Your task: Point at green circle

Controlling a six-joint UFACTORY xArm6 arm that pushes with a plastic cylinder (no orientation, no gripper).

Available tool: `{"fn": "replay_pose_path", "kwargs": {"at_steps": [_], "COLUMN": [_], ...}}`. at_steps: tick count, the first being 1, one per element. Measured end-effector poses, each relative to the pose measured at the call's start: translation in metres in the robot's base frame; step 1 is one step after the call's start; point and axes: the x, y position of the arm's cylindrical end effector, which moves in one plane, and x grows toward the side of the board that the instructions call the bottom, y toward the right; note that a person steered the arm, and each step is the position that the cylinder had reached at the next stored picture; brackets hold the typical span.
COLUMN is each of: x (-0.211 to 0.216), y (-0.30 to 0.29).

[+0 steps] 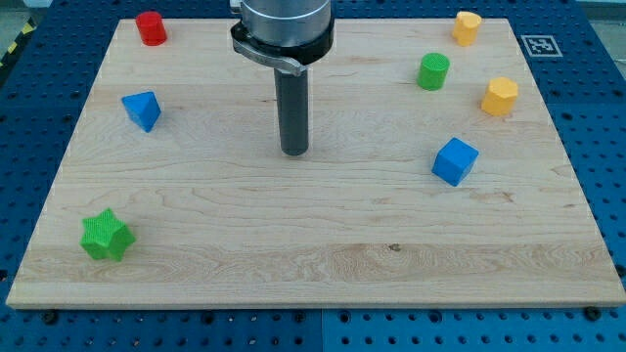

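Observation:
The green circle [433, 71] is a short green cylinder standing on the wooden board [313, 244] at the view's upper right. My tip [293, 153] rests near the board's middle, well to the left of the green circle and a little lower in the view. Nothing touches the tip. The rod hangs straight down from the arm's round grey head at the view's top centre.
A red cylinder [151, 27] sits at the top left, a blue triangular block [143, 110] at the left, a green star [105, 236] at the bottom left. A blue cube [455, 161] and two yellow blocks [467, 26] [500, 96] sit at the right.

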Motion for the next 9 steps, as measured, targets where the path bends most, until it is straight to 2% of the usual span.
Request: {"fn": "replay_pose_path", "kwargs": {"at_steps": [2,4,5,6,7,8,9], "x": [-0.007,-0.101,-0.13,-0.135,-0.158,-0.188,-0.185], "y": [0.0,0.018,0.063,0.079,0.085,0.123,0.173]}}
